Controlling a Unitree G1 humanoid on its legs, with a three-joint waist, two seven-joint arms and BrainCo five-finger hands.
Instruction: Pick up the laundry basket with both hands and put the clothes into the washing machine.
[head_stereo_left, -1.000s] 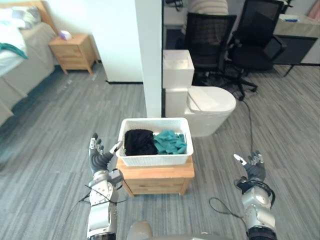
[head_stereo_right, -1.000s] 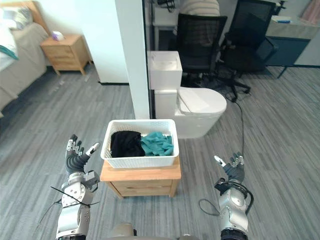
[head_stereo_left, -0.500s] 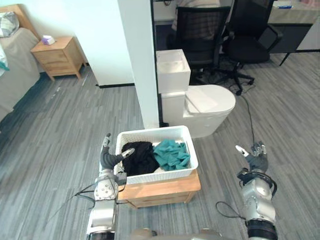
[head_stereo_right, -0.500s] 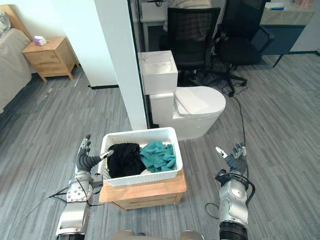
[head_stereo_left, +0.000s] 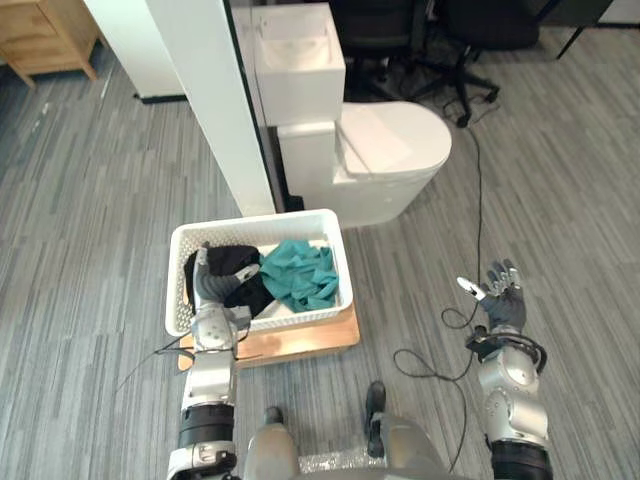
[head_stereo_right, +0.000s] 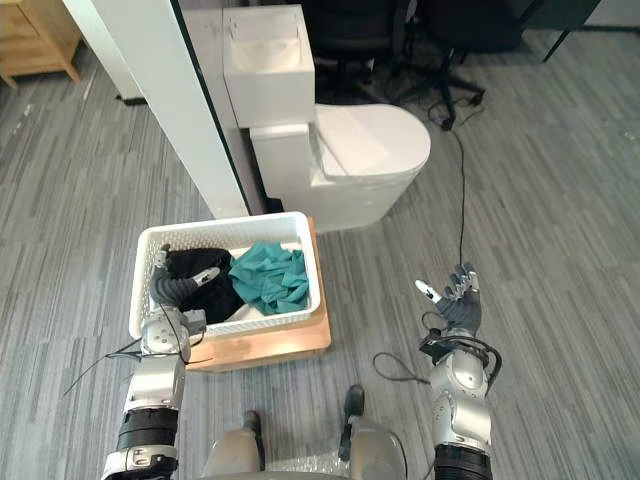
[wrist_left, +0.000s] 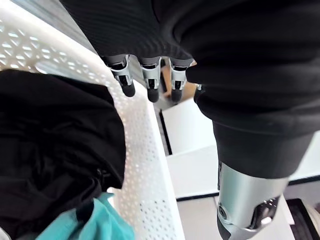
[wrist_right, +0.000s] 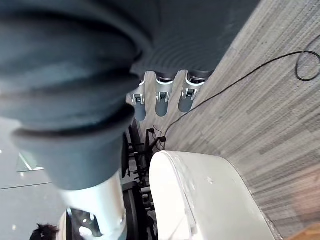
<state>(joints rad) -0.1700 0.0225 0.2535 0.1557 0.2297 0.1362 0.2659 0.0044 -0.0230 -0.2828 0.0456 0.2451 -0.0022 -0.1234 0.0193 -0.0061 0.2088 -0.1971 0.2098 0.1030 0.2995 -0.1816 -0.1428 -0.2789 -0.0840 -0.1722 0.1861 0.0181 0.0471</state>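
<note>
A white perforated laundry basket (head_stereo_left: 256, 221) sits on a low wooden stand (head_stereo_left: 305, 341). Inside lie a black garment (head_stereo_left: 232, 264) on its left and a teal garment (head_stereo_left: 299, 276) on its right. My left hand (head_stereo_left: 209, 288) is open and reaches over the basket's left front rim, with its thumb above the black garment. In the left wrist view its fingers (wrist_left: 149, 86) are straight just past the basket wall (wrist_left: 144, 150). My right hand (head_stereo_left: 499, 301) is open with fingers spread, held over the floor well to the right of the basket and touching nothing.
A white toilet (head_stereo_left: 375, 160) with its cistern stands just behind the basket. A white partition wall (head_stereo_left: 205, 90) rises at the basket's back left. Office chair bases (head_stereo_left: 455, 70) stand behind the toilet. A wooden nightstand (head_stereo_left: 40, 30) shows at the far left.
The camera has moved forward and tipped down. My left hand has gone from beside the basket's left wall to over its rim, above the black garment. The right hand stays open at the right.
</note>
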